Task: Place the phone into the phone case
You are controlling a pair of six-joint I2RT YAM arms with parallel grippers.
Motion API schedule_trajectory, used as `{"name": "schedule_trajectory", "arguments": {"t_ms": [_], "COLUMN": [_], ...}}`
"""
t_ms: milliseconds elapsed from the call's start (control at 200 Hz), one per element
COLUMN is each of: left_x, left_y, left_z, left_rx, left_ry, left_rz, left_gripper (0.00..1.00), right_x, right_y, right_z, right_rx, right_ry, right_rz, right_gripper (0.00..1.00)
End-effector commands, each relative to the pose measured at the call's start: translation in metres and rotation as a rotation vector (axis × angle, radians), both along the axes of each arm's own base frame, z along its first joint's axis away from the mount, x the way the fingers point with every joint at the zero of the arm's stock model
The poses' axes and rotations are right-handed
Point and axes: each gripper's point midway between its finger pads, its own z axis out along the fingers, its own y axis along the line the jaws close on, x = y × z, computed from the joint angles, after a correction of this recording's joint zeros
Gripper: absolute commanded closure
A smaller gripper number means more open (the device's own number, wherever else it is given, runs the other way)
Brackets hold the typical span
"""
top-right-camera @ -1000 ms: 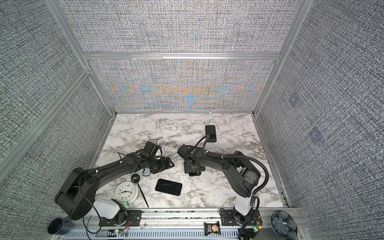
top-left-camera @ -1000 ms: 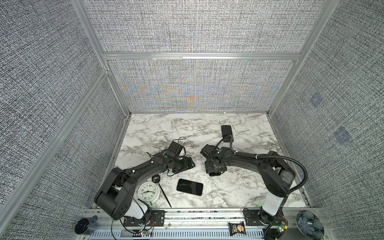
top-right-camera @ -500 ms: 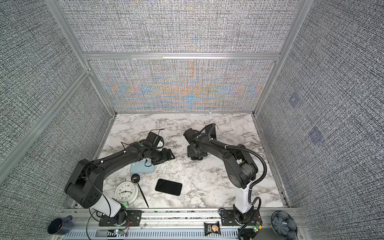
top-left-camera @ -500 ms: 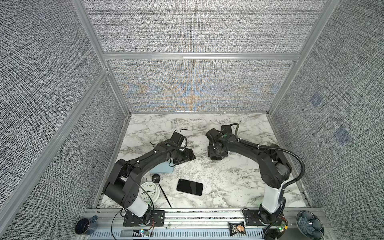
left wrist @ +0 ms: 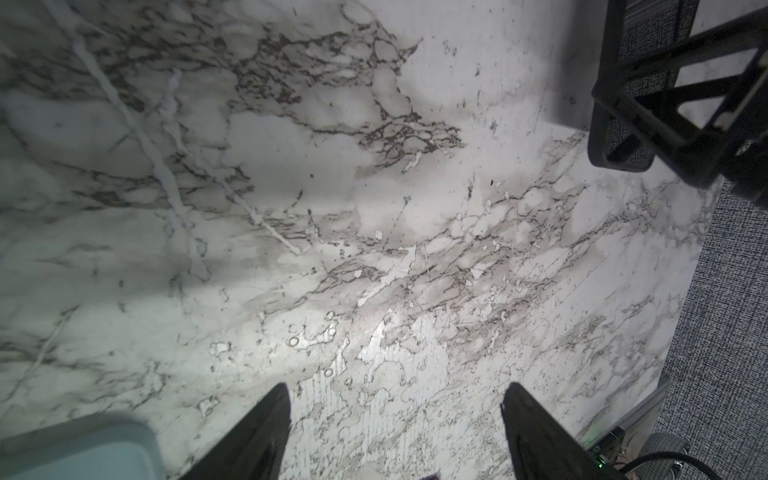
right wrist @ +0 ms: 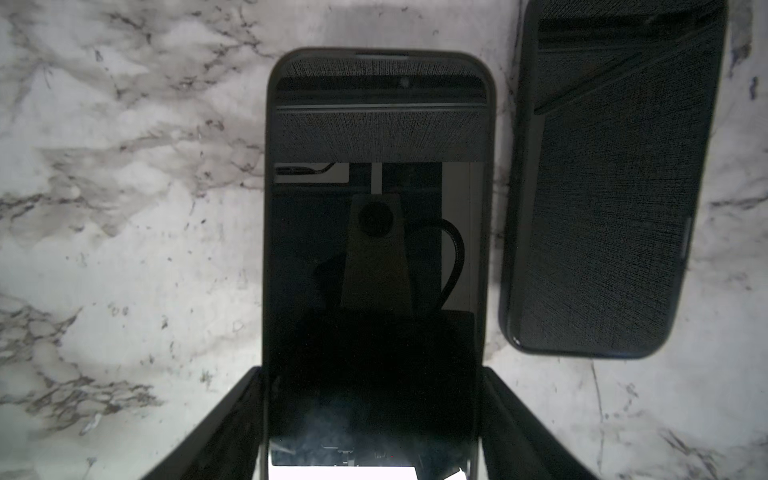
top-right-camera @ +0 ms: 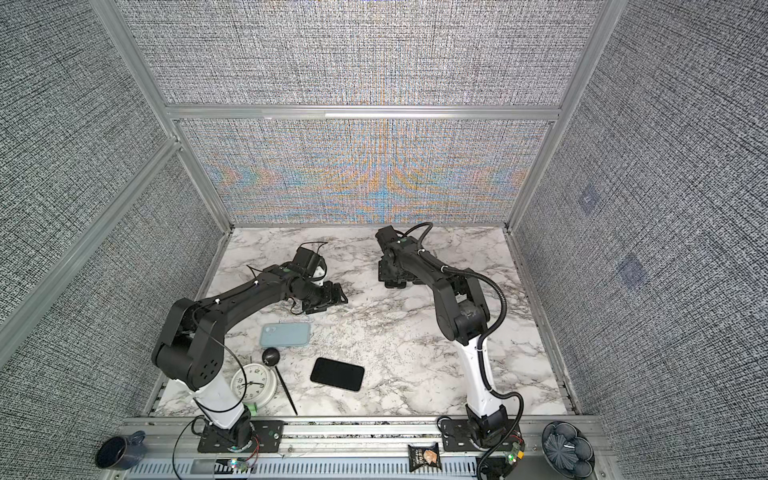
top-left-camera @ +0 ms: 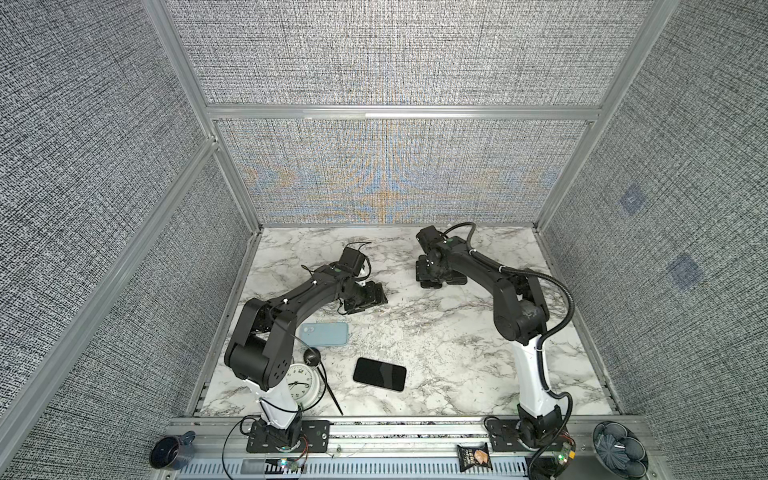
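My marble table (top-left-camera: 457,353) carried a case (top-left-camera: 326,334), clock (top-right-camera: 254,384), ladle (top-left-camera: 312,357) and near phone (top-left-camera: 379,374); farther off lay a second phone (right wrist: 602,187) (a third phone (right wrist: 376,187) beside it, maybe lifted).

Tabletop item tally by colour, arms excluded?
Black: 4 (front phone, held phone in right end effector, slab beside it, ball-tipped stick)
Light blue: 1 (phone case)
White: 1 (clock)
Total: 6
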Motion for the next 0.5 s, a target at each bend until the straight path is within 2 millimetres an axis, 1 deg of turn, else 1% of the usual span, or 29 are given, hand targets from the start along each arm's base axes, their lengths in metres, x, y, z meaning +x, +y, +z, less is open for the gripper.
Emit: {"name": "schedule_trajectory", "arguments": {"t_ms": [0, 125, 180, 345, 495], "left_x": [0.000, 0.001, 0.002, 0.003, 0.001], "left_y": [-0.002, -0.004, -0.005, -0.006, -0.005], "left_z": [-0.002, -0.006, -0.008, -0.007, -0.007], "left_rx": [-0.013, -0.019, -0.021, -0.031, -0.032], "left_ry": [0.018, 0.030, 0.033, 0.034, 0.036], "left_rz": [-0.023, -0.024, -0.023, -0.022, -0.020], "left_gripper": [0.19, 0.19, 0.19, 0.19, 0.19], "right_x": [0.001, 0.007, 0.009, 0.014, 0.017], "right_y": [-0.003, -0.005, -0.003, -0.005, -0.005], "right_z": [-0.006, -0.013, -0.013, -0.018, -0.028], "right_rx": [-0.019, -0.017, -0.016, -0.023, -0.039], "right_ry": [0.031, 0.041, 0.037, 0.038, 0.054], "right_rz": [0.020, 0.024, 0.030, 0.029, 0.033], "right_gripper": [0.34, 0.34, 0.35, 0.34, 0.35]}}
